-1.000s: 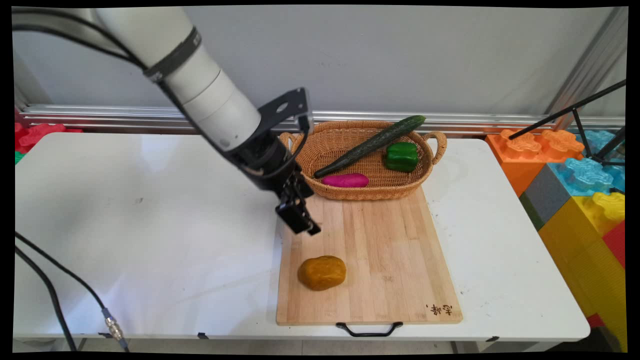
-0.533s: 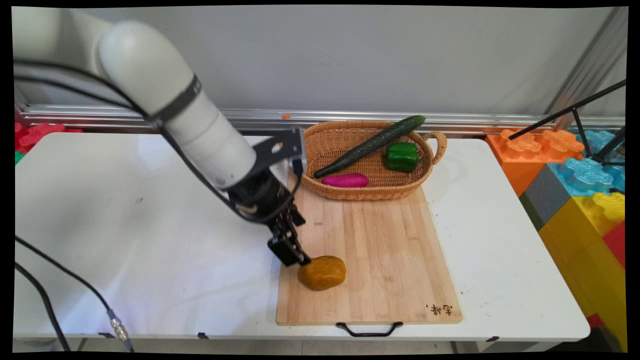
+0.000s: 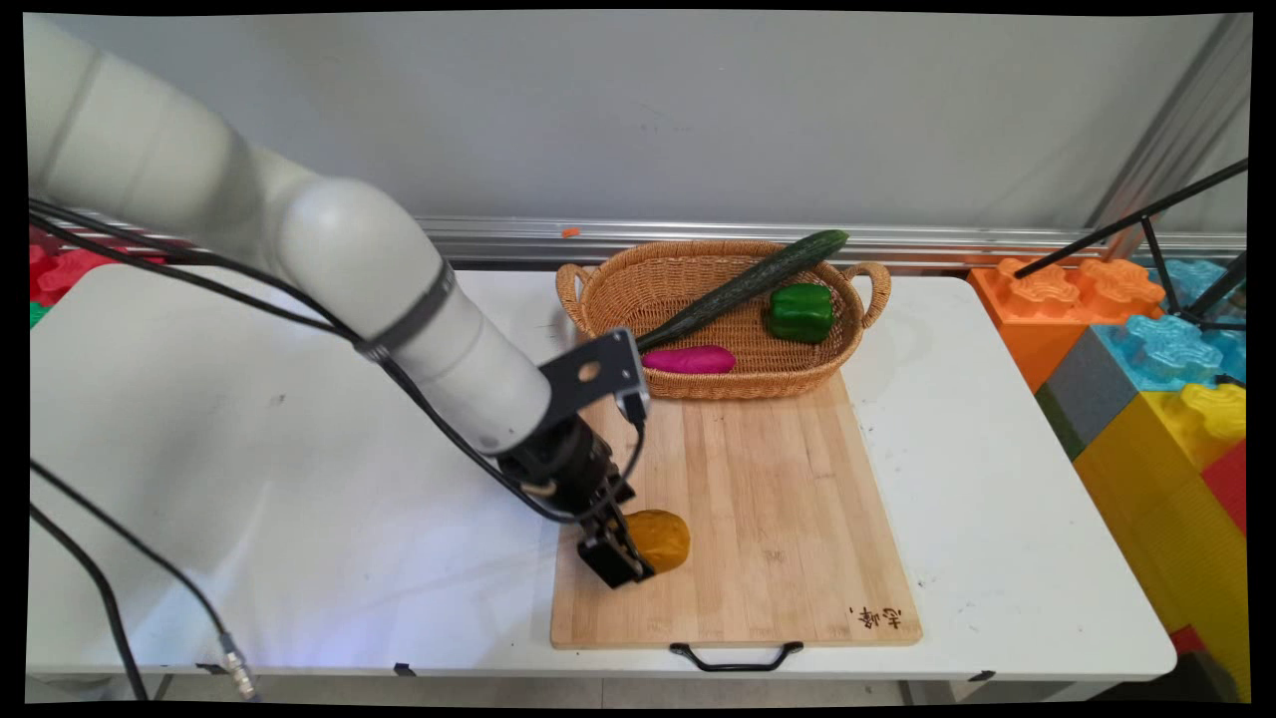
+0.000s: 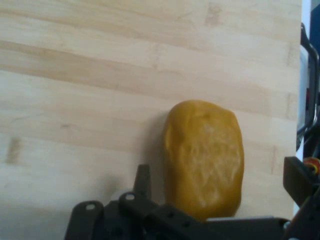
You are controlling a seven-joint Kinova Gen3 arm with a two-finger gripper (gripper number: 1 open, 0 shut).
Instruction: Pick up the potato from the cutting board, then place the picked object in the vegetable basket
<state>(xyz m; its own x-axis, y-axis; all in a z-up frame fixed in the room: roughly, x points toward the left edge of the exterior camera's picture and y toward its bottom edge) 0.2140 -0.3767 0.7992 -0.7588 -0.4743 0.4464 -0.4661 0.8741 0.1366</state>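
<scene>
three vegetables in wicker basket (image 3: 847, 344), potato (image 3: 663, 537) (image 4: 205, 157) on board (image 3: 778, 519) (image 4: 75, 100)

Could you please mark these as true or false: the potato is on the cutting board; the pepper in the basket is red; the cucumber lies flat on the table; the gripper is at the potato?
1. The yellow-brown potato lies on the wooden cutting board. True.
2. The pepper in the wicker basket is red. False: it is green.
3. The cucumber lies flat on the table. False: it rests in the basket, its tip over the rim.
4. The gripper is at the potato's left end. True.
</scene>
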